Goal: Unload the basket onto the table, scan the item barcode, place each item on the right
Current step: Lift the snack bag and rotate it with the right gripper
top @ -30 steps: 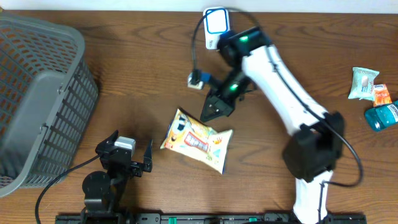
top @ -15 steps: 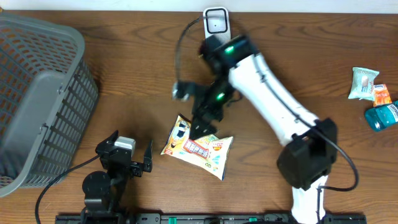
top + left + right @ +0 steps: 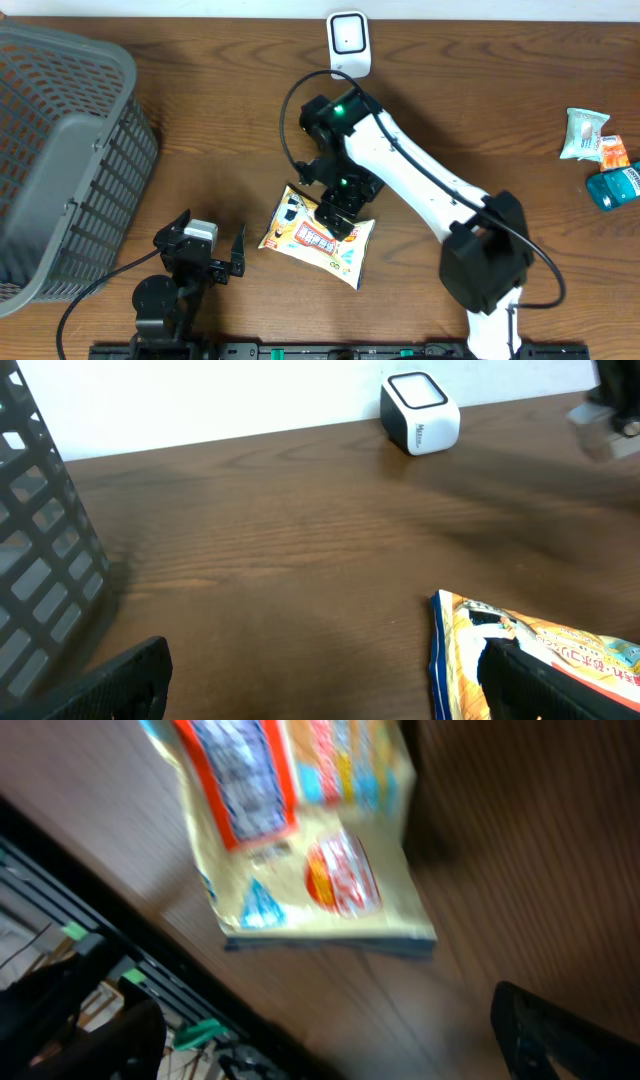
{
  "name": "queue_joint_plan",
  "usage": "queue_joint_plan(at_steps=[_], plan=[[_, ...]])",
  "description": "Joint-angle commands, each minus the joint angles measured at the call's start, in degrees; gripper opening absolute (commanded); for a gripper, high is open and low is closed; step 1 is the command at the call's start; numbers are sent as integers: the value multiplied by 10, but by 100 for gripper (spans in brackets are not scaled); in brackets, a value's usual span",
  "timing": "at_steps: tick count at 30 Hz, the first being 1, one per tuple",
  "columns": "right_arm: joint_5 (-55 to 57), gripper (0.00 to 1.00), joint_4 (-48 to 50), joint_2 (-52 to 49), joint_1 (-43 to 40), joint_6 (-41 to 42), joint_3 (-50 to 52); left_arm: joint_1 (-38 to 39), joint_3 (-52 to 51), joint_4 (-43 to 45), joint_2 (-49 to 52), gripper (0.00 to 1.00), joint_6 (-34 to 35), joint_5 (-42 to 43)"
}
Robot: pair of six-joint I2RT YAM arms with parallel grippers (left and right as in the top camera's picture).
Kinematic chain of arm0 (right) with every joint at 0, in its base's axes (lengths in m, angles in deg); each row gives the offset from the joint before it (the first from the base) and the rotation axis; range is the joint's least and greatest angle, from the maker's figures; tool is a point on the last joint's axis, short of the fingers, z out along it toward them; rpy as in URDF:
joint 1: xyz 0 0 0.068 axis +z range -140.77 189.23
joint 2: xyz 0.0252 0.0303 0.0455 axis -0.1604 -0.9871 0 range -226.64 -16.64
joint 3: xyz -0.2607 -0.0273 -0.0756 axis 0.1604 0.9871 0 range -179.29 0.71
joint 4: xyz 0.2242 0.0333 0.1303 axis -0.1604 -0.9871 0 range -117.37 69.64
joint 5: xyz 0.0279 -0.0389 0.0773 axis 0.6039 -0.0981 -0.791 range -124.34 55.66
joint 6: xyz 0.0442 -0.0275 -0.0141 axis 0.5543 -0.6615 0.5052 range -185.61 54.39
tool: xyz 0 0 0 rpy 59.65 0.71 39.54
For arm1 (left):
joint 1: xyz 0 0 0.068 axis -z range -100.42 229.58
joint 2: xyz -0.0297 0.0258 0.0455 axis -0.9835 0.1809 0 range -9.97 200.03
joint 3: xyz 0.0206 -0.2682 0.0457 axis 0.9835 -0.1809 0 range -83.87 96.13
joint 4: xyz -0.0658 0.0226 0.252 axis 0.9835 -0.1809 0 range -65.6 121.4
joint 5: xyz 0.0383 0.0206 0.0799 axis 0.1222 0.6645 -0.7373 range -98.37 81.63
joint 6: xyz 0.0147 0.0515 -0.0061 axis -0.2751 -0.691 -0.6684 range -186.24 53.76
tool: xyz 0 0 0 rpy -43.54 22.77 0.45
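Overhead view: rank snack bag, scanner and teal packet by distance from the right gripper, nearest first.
From the right gripper:
1. snack bag, directly beneath it, table centre.
2. scanner, back edge, centre.
3. teal packet, far right edge.

We look down on a dark brown wood-grain table (image 3: 200, 120) that fills the overhead view. Along its far edge, in the left wrist view, a plain white wall (image 3: 200, 400) meets the tabletop. Even light casts soft shadows on the wood.
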Motion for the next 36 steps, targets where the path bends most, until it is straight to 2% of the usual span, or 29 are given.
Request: queue_joint_plan(at_steps=[1,4,6,11,13,15,21,26,31,36], plan=[[59,99,10,105,2,69,41,-3,-9,-12,-3,98,-10,7],[59,99,61,201,2,82,115,-3,-9,-12,-3,98,-10,7],[58,99,135,283,3,104,196,-3,-9,-12,-3,98,-10,7],[-31,99,448,424,3,113,431,-3,-9,-12,-3,98,-10,7],[-74,99,558,437,3,91,496,-3,-9,-12,-3,98,-10,7],[-106,99,628,427,3,89,534,-3,-9,-12,-3,98,-10,7],[-104,93,656,335,34,53,542,-3,-9,-12,-3,98,-10,7],[-98,93,683,286,80,53,541,-3,-9,-12,-3,98,-10,7],[31,90,689,237,132,54,541,-3,-9,-12,-3,98,-10,7],[114,86,718,165,163,56,538,-3,-9,-12,-3,98,-10,7]])
